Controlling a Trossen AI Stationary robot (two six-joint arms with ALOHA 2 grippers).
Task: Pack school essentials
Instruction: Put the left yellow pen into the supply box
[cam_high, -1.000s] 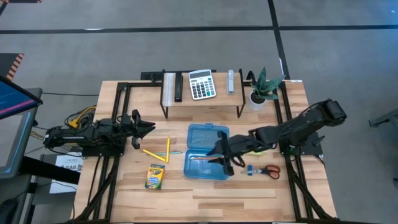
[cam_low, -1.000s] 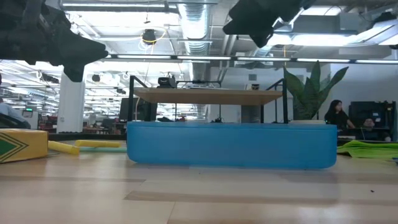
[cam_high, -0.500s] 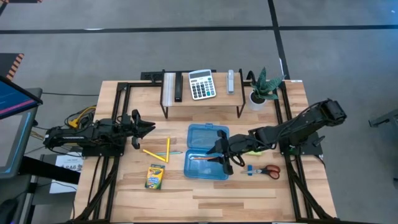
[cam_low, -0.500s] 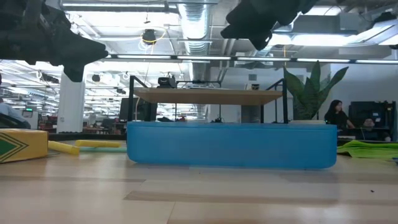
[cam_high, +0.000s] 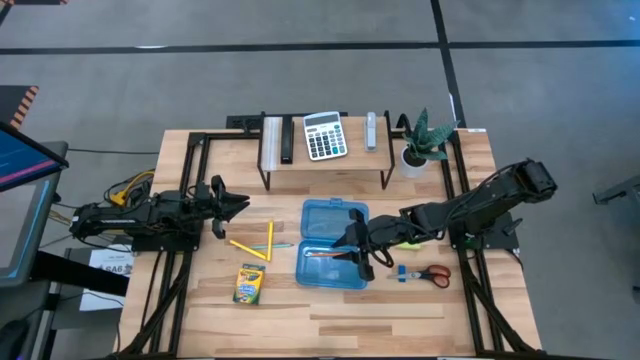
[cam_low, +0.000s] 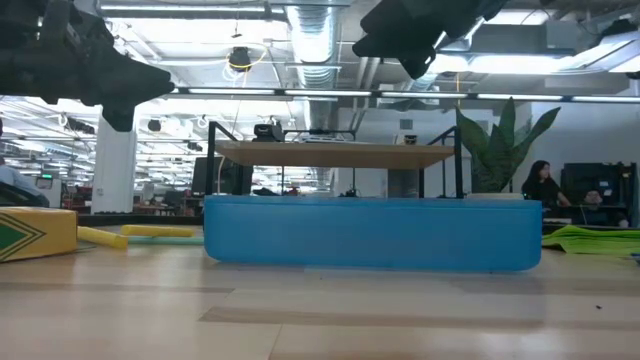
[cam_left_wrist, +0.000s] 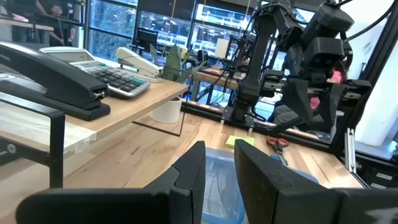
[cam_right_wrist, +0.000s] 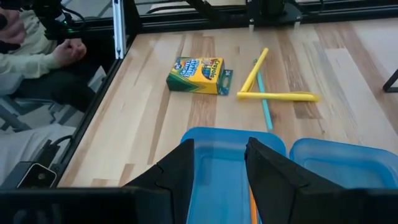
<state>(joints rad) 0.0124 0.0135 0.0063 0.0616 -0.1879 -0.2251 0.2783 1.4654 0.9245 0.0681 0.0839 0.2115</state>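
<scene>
An open workshop with glass walls and ceiling ducts lies behind the wooden bench (cam_high: 330, 310), where a small shelf at the far edge carries a calculator (cam_high: 324, 135) with a potted plant (cam_high: 421, 140) beside it. In the middle of the bench lies the open blue pencil case (cam_high: 333, 245), lid folded back, with an orange pencil (cam_high: 325, 255) already in its tray.

The right tool (cam_high: 360, 258) hangs over the tray's right end, its fingers partly apart with nothing between them, as the right wrist view shows. So the step in hand looks like the pause just after a drop, with the next item still to fetch.

Left of the case lie two yellow pencils (cam_high: 250, 246) crossed with a thin teal one, and nearer the front edge the crayon box (cam_high: 249, 284). Right of the case, the red-handled scissors (cam_high: 431, 274) rest with a tiny blue piece (cam_high: 402, 273) just beside them, and the lime-green sticky-note pad (cam_left_wrist: 244, 142) sits partly under the right arm.

The left tool (cam_high: 228, 206) waits at the bench's left side, nearly closed and empty.

The next move probably calls for lifting clear of the case wall and reaching for the scissors or the pad, the nearest items, with the fingers spread wider first.
</scene>
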